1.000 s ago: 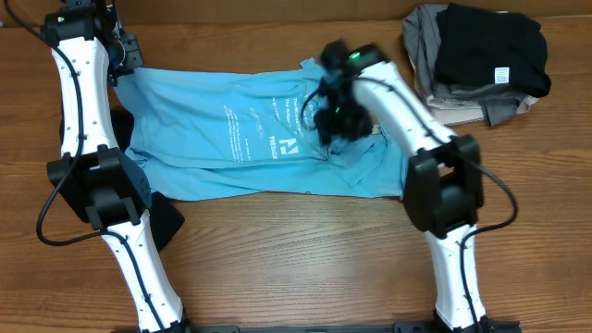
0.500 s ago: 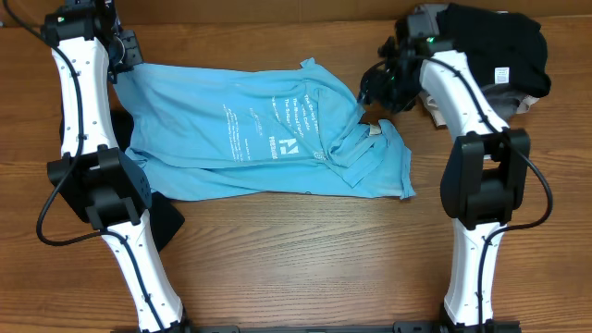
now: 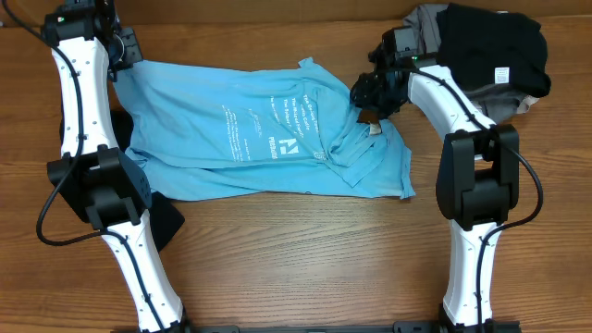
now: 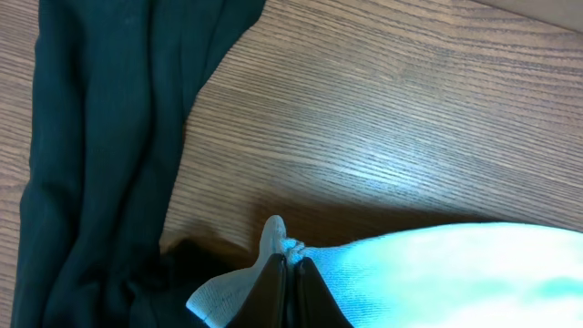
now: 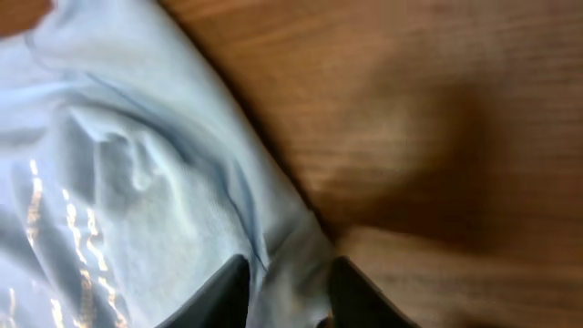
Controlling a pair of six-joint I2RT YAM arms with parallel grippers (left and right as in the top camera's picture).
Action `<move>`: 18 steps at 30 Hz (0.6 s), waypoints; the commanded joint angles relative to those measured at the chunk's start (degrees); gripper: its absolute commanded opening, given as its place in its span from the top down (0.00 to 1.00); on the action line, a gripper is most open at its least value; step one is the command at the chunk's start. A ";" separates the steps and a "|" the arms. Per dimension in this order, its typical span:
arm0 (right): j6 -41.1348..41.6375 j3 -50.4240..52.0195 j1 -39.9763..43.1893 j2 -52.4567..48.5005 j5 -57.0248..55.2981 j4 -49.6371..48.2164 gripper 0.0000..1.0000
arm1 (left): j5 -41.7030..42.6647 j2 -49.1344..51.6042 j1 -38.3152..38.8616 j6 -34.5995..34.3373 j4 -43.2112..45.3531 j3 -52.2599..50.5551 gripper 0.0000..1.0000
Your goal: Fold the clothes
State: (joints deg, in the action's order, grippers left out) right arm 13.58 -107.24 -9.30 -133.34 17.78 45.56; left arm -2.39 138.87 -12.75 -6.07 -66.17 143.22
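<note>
Found light blue cloth T-shirt with white lettering [image 3: 259, 139] spread on wooden bench [image 3: 305, 250], long axis 9-to-3 o'clock. Noted left fingers [image 4: 267, 290] clamped on its 10 o'clock corner, right fingers [image 5: 228, 287] narrow astride 2 o'clock edge; grip unconfirmed.

The T-shirt [image 3: 268, 129] lies spread across the table [image 3: 305, 268], the stacked garments [image 3: 481, 55] behind it to the right

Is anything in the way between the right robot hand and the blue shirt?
Nothing visible is. The right gripper is at the light blue T-shirt, its fingers on either side of the shirt's edge.
</note>
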 commanded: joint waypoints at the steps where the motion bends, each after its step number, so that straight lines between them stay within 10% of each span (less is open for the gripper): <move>1: 1.31 0.15 0.26 0.17 0.39 -2.19 0.93 | -0.57 -0.44 0.13 -1.55 0.22 0.28 0.96; 12: 1.27 -0.39 0.44 0.17 -0.48 -3.17 0.96 | -0.55 -0.44 0.39 -3.41 0.44 0.28 0.96; 15: 1.27 -0.37 0.42 0.17 -2.75 -0.52 0.44 | -0.55 -0.44 0.48 -3.41 0.44 0.28 0.96; 18: 1.31 0.33 -0.04 0.11 -3.19 1.11 0.38 | -0.55 -0.44 0.48 -3.41 0.39 0.28 0.96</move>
State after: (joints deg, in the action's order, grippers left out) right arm 14.85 -107.22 -9.08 -133.34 16.12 46.24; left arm -2.39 138.87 -12.73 -8.69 -66.04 143.22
